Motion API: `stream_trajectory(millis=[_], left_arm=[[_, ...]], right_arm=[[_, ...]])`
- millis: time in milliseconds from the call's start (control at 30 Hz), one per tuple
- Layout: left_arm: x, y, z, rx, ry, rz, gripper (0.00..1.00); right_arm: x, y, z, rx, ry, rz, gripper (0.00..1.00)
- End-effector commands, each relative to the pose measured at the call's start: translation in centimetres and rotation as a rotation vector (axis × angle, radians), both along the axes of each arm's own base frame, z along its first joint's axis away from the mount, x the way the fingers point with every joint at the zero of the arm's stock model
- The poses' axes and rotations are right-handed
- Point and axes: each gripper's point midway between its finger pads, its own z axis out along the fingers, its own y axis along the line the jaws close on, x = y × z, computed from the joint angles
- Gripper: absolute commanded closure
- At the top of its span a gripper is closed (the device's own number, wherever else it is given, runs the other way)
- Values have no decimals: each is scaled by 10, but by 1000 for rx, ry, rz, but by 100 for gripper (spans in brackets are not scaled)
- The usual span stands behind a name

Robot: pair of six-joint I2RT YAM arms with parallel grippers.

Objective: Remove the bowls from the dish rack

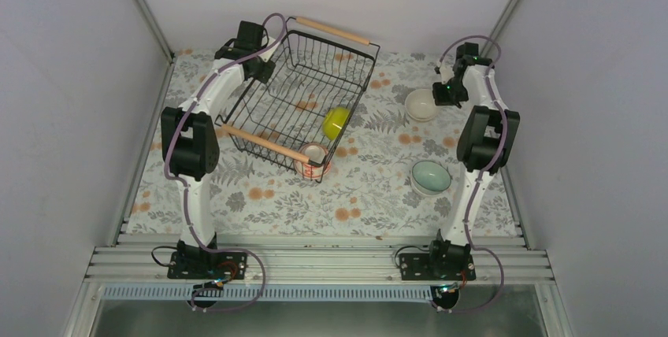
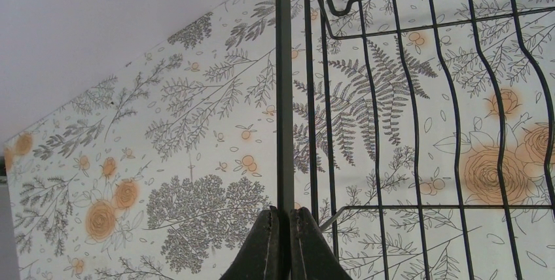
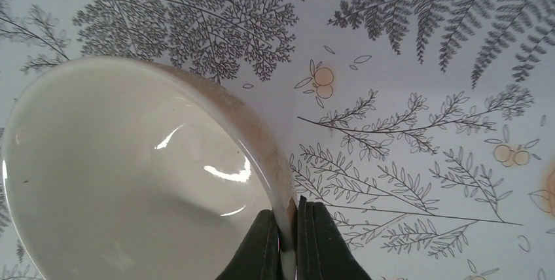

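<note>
Risk: right pincer pinches only the rim of the tan bowl, far right on the desk; with so thin a hold it may tip or slip. Also: left pincer is clamped on the far-left rim wire of the dish rack; a tug would drag it. The yellow-green bowl and pinkish bowl lie at the rack's near-right side, well apart from both.

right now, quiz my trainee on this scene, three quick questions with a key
1. How many bowls sit inside the dish rack?
2. True or false: the left hand hangs open, touching nothing.
3. Which bowl does the right hand pinch by the rim?

Key
1. Two: the yellow-green bowl and the patterned bowl.
2. False: it is shut on the rack's wire edge.
3. The tan bowl.
</note>
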Motion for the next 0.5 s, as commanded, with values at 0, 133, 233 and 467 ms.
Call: stream_trajectory(millis=[0, 133, 233, 467], left_arm=[[-13, 19, -16, 76, 72, 7, 98], [-14, 19, -17, 75, 72, 6, 98], [-14, 18, -18, 73, 74, 5, 98], [-14, 18, -19, 73, 74, 3, 98]], right_arm=[[10, -6, 7, -1, -45, -19, 96], [10, -8, 7, -10, -48, -22, 88], [8, -11, 3, -27, -31, -29, 68], [3, 0, 47, -102, -127, -24, 54]])
